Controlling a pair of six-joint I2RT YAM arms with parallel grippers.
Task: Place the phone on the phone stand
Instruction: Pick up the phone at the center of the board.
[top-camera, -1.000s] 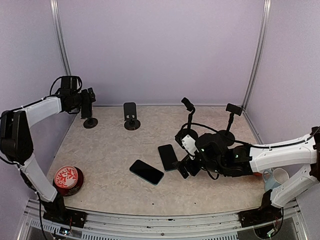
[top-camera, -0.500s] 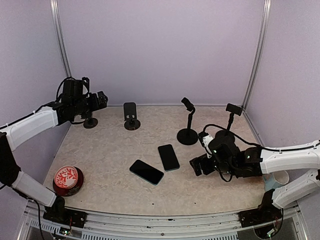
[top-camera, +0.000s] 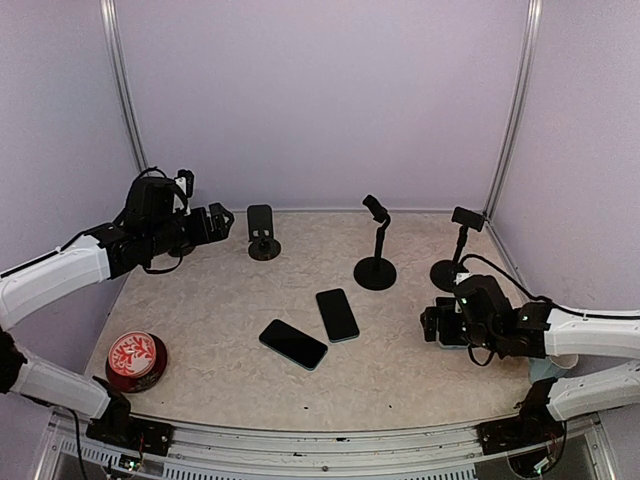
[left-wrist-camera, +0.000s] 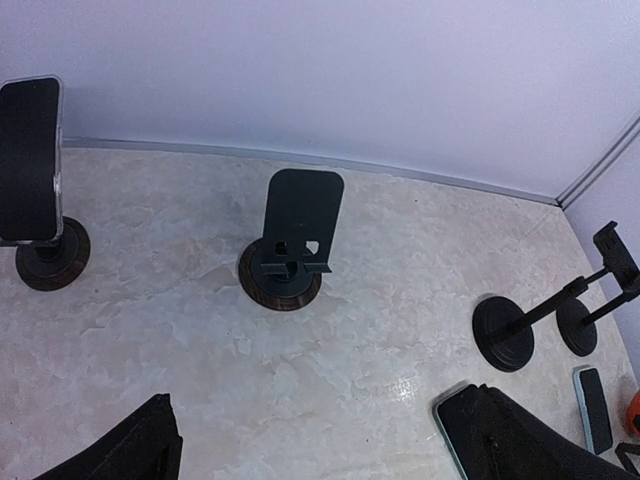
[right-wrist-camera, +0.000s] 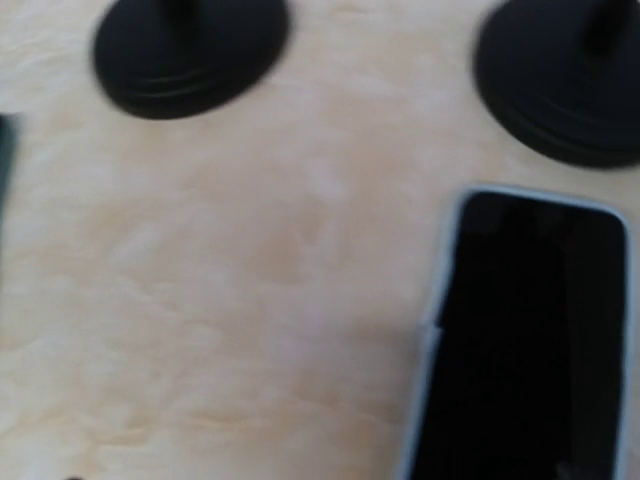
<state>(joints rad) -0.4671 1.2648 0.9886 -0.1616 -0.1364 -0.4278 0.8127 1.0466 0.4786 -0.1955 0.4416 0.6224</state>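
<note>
Two dark phones lie flat mid-table, one nearer and one beside it. A third phone in a light case lies under my right gripper, which hovers low over it. No fingers show mid-frame in the right wrist view, so its jaws stand spread. An empty black phone stand stands at the back; it also shows in the left wrist view. My left gripper is open and empty, above the table left of that stand. A phone rests on the far-left stand.
Two black gooseneck stands, one and another, stand at the back right; their round bases, one and the other, show in the right wrist view. A red round tin sits front left. Walls close in the back and sides.
My left gripper has swung right, away from the far-left stand. My right arm has pulled back to the right, from the middle phones to the phone near the right stand.
</note>
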